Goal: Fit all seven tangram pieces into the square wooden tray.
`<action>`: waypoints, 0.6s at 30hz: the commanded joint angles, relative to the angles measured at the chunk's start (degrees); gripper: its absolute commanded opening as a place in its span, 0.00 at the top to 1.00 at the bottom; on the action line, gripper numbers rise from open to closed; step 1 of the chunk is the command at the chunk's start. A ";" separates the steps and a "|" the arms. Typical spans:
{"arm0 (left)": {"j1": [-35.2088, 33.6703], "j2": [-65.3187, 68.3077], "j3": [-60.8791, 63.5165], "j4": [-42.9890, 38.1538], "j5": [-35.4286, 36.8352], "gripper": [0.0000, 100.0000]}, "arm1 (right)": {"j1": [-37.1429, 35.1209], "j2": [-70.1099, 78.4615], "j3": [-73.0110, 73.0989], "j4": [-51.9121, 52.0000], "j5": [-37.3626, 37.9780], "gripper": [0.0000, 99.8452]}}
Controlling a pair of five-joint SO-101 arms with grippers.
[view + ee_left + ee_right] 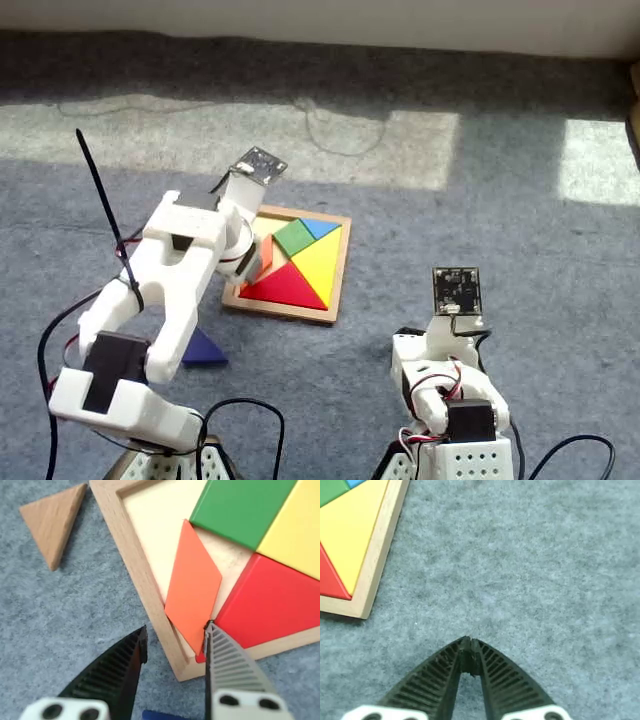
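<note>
**A:** How does the left arm (175, 270) stand?

**B:** In the high view it stretches from the lower left of the frame up toward the centre. Its wrist is over the left edge of the square wooden tray (290, 311). The left gripper (175, 628) points down at the tray's rim (139, 565) with its fingers released. The black finger (127, 662) is over the grey carpeted bench (60, 630), outside the tray. The grey finger's (227, 665) tip is right at the edge of the orange parallelogram piece (194, 585).

**A:** Is that piece seated?

**B:** No. It lies askew, with one corner riding over the rim and the rest inside, beside the red triangle piece (270, 602).

**A:** What else is in the tray?

**B:** A green square piece (293, 238), a light blue triangle piece (322, 227) in the upper corner, a yellow triangle piece (315, 262), and the red one. Bare tray floor shows next to the orange piece.

**A:** And outside the tray?

**B:** A dark blue triangle piece (205, 348) lies on the bench, left of centre and below the tray. A plain wooden triangle piece (52, 522) sits near the tray's outer rim.

**A:** And the right arm (450, 390)?

**B:** It is folded back in the lower right of the high view, well apart from the tray. The right gripper (471, 642) has its fingers clenched on nothing, low over the bench.
</note>
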 commanded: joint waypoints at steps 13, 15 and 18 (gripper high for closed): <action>-4.26 -13.85 -7.96 7.30 0.62 0.81 | 0.75 -1.01 7.69 0.40 -0.09 0.99; -4.88 -14.81 -10.33 7.30 3.52 0.81 | 0.75 -1.01 7.69 0.40 -0.09 0.99; -5.85 -12.79 -13.67 7.38 4.04 0.81 | 0.75 -1.01 7.69 0.40 -0.09 0.99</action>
